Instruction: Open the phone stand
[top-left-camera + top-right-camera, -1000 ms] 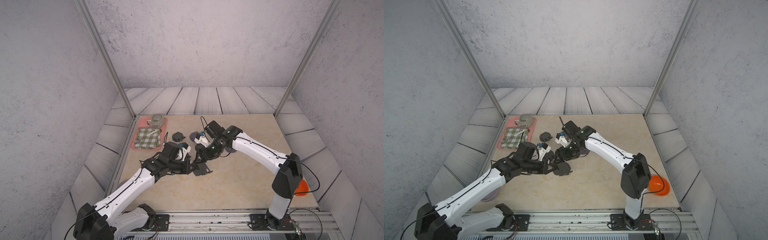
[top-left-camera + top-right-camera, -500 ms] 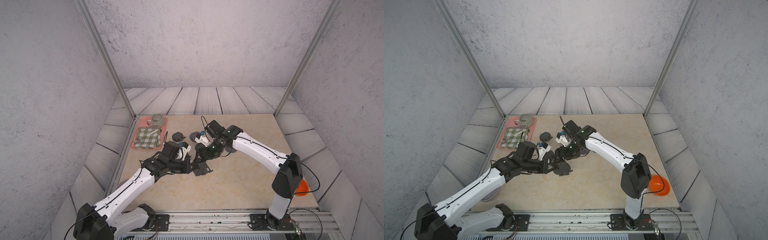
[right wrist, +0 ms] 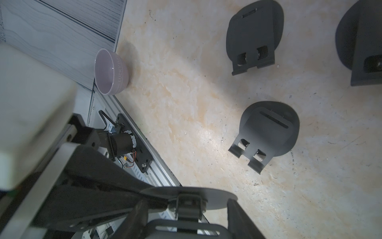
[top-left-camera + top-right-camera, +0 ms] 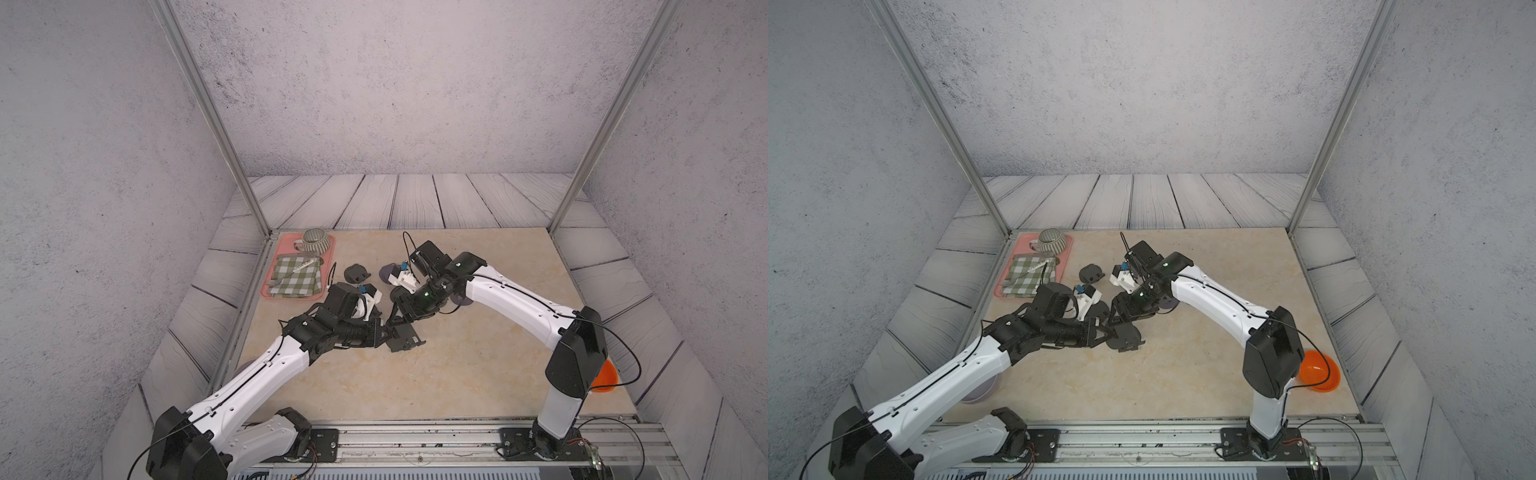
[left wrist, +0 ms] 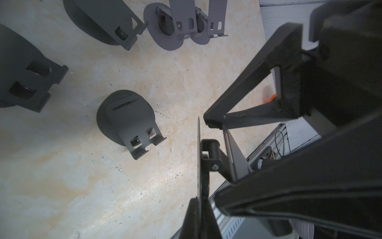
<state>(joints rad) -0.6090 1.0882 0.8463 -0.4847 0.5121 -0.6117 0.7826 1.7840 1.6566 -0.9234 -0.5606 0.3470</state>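
Stand [image 4: 407, 338] is mid-frame in both top views, just below centre, between the two arms. Can't tell if it touches the table [image 4: 457, 382].

Left gripper [image 4: 384, 332] comes in from lower left and is fully closed on the thin edge of the stand's base plate [image 5: 198, 157]. The left wrist view shows that plate edge-on, running up from bottom centre.

Right gripper [image 4: 397, 321] comes in from upper right with its jaws apart. One finger sits either side of the hinge [image 3: 188, 203], at bottom centre of the right wrist view. Can't tell if the fingers already press on the flap [image 5: 234, 159] or just bracket it.

In the left wrist view, plate and flap make a narrow V at the hinge, so the stand looks only partly open.

Step in hand, my read: the right takes the flap and swings it away from the base while the left anchors.

Doing it well:
- Close the right on the flap's side edges, well away from the hinge, for leverage.
- Move in an arc about the hinge pin, not a straight pull. A straight pull likely drags the plate out of the left's edge pinch.
- Hold the left rigid, with no wrist roll.
- The hinge is probably stiff, so go slowly and watch for the plate slipping.
- The fingertips of both grippers are very near each other, so mind a clash as the flap rotates.
- Spare stands [image 5: 126, 122] lie folded at centre-left of the left wrist view, so swing clear of them.
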